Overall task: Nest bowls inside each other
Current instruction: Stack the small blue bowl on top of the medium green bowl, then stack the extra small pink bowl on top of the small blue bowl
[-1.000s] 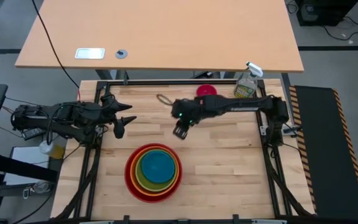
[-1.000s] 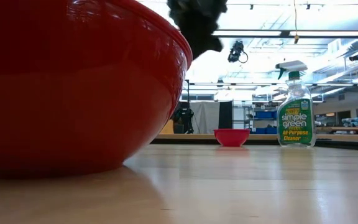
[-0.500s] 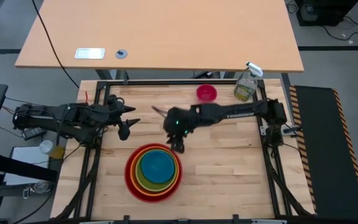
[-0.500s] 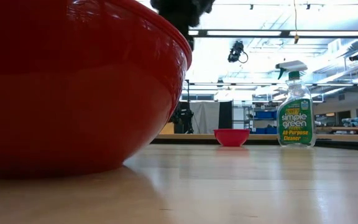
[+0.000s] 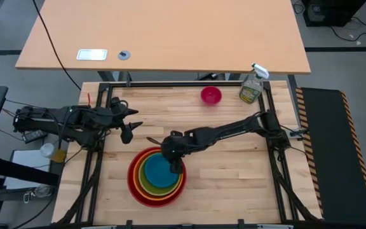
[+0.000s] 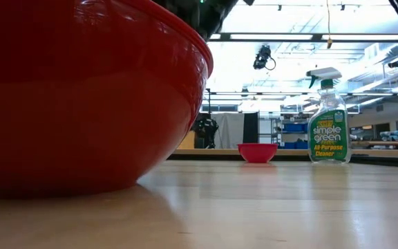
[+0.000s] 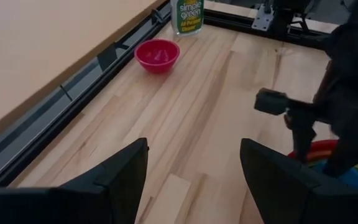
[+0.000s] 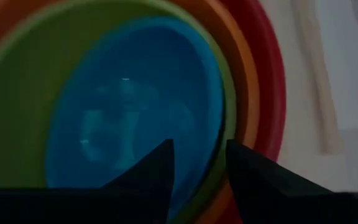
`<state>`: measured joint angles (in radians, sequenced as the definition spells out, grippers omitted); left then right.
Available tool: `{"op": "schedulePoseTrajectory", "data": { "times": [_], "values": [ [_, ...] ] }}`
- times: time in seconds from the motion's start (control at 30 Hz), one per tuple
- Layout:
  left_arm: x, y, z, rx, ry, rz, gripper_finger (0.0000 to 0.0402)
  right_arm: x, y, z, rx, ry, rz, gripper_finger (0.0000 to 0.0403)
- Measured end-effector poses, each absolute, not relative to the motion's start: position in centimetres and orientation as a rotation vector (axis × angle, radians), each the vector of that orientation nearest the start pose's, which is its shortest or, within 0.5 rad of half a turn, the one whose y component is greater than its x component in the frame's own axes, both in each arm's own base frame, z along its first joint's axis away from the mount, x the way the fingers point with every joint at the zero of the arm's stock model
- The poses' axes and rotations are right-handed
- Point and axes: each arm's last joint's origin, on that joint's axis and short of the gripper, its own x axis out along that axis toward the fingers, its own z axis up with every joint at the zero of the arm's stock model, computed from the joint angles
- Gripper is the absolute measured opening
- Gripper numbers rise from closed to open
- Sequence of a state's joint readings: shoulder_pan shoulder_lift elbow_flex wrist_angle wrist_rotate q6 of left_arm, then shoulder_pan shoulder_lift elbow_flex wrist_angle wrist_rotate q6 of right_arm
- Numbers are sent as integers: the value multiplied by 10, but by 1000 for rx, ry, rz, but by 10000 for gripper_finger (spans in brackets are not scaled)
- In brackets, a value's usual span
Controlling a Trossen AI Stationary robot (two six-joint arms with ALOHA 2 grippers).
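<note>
Four bowls sit nested near the table's front: the red bowl [image 5: 131, 183] outermost, then orange, green, and the blue bowl [image 5: 156, 173] innermost. The small magenta-pink bowl [image 5: 211, 95] stands alone on its base near the far edge. My right gripper [image 5: 178, 166] [image 8: 199, 163] is open and points slanting down over the stack's far right side. Its fingers stand on either side of the blue bowl's rim [image 8: 211, 118], and no touch shows. My left gripper [image 5: 129, 129] [image 7: 194, 171] waits open above the table's left part, holding nothing. In the low view the red bowl [image 6: 81, 97] hides my right gripper.
A clear spray bottle [image 5: 251, 86] stands at the far right, next to the magenta-pink bowl [image 7: 157, 55]. A black frame rail [image 7: 73, 102] runs along the table's far edge. Bare wood lies between the stack and the far edge.
My right gripper has swung from the table's middle toward the near edge and the left, sinking and rolling as it went. It now hangs over the stack's far right rim. Its finger gap has not visibly changed. The bowls have not moved.
</note>
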<state>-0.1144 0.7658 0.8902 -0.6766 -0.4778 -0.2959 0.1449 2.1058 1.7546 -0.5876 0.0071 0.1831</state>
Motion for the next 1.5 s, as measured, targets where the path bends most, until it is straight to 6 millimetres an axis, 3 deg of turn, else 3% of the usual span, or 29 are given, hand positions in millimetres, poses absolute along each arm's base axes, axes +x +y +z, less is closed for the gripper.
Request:
{"op": "schedulePoseTrajectory", "data": {
  "times": [0.1, 0.37, 0.6, 0.8, 0.93, 1.0, 1.13, 1.33, 1.5],
  "values": [
    [144, -4, 327, -136, 484, 417, 259, 458, 63, 224, 150, 952, 9, 152],
    [143, -4, 327, -135, 486, 404, 259, 447, 56, 261, 134, 861, -54, 152],
    [143, -4, 327, -134, 486, 404, 259, 446, 55, 251, 65, 921, -49, 152],
    [143, -4, 327, -134, 486, 404, 259, 445, 59, 226, -111, 997, -9, 152],
    [143, -4, 326, -136, 491, 405, 259, 446, 59, 231, -149, 992, -31, 152],
    [143, -4, 326, -143, 489, 407, 259, 448, 55, 244, -144, 957, -80, 152],
    [143, -4, 326, -156, 487, 410, 259, 445, 36, 270, -30, 929, -199, 152],
    [144, -4, 327, -164, 477, 410, 259, 417, -22, 255, 208, 1165, -412, 138],
    [143, -4, 327, -175, 476, 416, 259, 385, -53, 248, 291, 1219, -468, 124]
  ]
}}
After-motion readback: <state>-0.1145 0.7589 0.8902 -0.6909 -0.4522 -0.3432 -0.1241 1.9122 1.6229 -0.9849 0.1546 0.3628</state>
